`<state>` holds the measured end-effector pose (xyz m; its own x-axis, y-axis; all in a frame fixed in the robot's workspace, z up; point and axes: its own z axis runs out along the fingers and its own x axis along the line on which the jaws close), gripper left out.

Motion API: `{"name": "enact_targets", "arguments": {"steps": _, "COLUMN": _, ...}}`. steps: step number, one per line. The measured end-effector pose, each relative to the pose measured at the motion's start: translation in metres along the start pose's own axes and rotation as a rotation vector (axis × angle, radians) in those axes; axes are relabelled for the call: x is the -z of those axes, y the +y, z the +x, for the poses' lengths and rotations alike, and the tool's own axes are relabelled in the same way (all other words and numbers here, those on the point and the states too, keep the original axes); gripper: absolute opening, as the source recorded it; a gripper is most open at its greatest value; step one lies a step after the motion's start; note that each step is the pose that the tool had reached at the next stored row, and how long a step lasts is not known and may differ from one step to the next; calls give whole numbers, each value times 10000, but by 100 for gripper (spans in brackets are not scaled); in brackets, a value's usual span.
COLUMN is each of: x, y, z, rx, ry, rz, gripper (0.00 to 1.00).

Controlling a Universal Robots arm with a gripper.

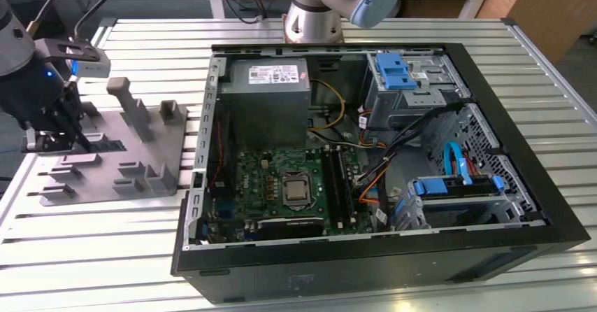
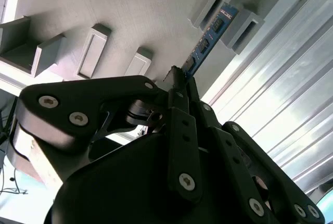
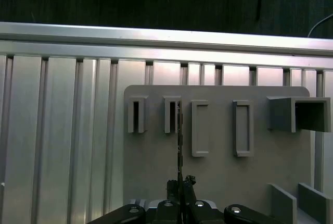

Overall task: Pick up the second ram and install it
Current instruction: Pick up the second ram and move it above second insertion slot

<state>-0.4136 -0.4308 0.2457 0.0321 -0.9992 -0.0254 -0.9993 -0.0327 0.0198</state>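
tool [image 2: 178, 82] clenched on second ram [image 2: 207, 40] | ram's far end between posts [image 2: 210, 6] of grey fixture plate [image 2: 130, 5]

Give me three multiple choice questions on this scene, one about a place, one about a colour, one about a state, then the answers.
1. Where is the claw?
A. Over the grey fixture plate
B. Over the motherboard
C. Above the power supply

2. What colour is the ram stick board?
A. Red
B. Blue
C. Yellow

3. How does the claw stand?
A. Wide open, holding nothing
B. Shut on the ram stick
C. Shut on a cable

Answers:
1 A: the exterior view shows it at the plate, outside the computer case.
2 B: blue shows in the second wrist view.
3 B: its fingers pinch the stick's edge in both wrist views.
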Motion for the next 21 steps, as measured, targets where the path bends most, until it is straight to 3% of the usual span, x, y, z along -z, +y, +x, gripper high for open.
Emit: {"name": "enact_targets", "arguments": {"steps": 21, "x": 244, "y": 5, "z": -6, "rx": 1, "ry": -32, "rz": 2, "gripper": 14}}
